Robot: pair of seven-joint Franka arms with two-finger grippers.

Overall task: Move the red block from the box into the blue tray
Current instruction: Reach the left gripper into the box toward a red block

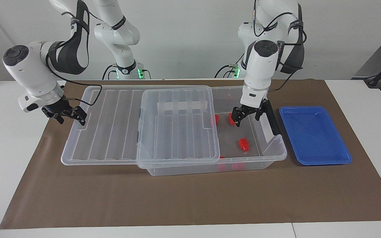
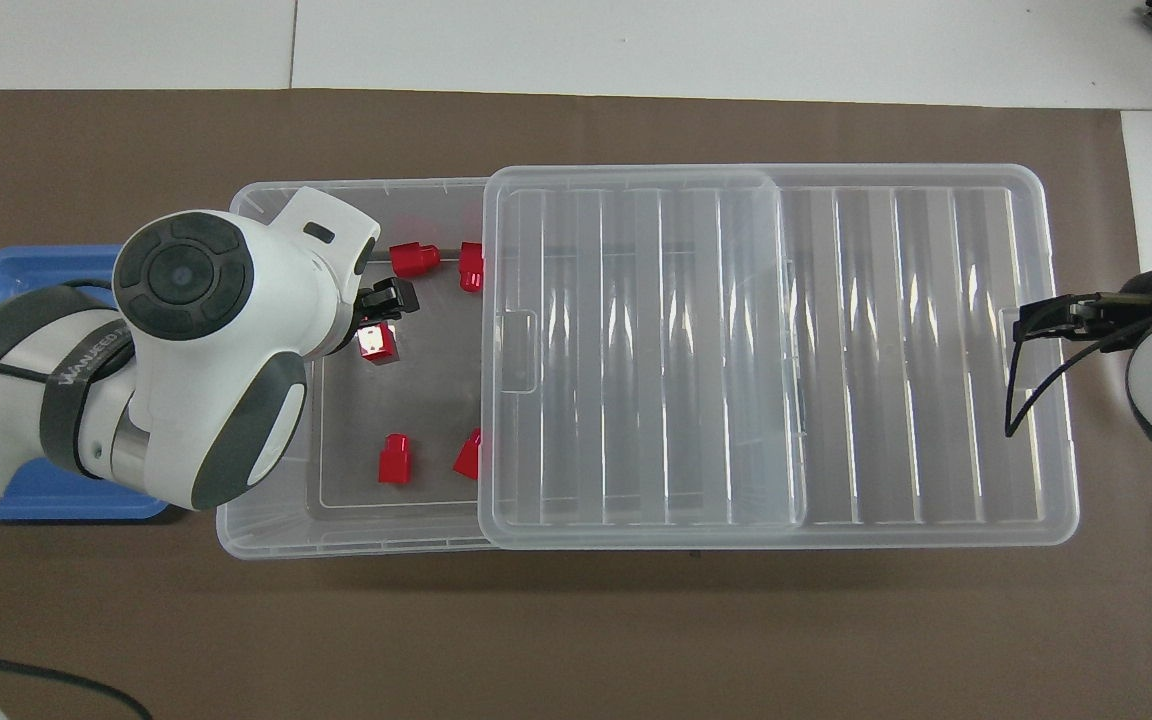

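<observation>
Lettering is unreadable; left hand (image 1: pixel 247 115) open over red block (image 2: pixel 377 343) in box (image 1: pixel 270 155), right hand (image 1: pixel 65 114) open at lid's rim.

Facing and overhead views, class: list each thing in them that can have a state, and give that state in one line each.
box: open at the left arm's end, holding several red blocks.
lid: slid aside toward the right arm's end, still covering part of the box.
blue tray: empty, beside the box.
red block: in the box, well below the left gripper's fingertips.
left gripper: held above the box, open.
right gripper: at the lid's end rim.
</observation>
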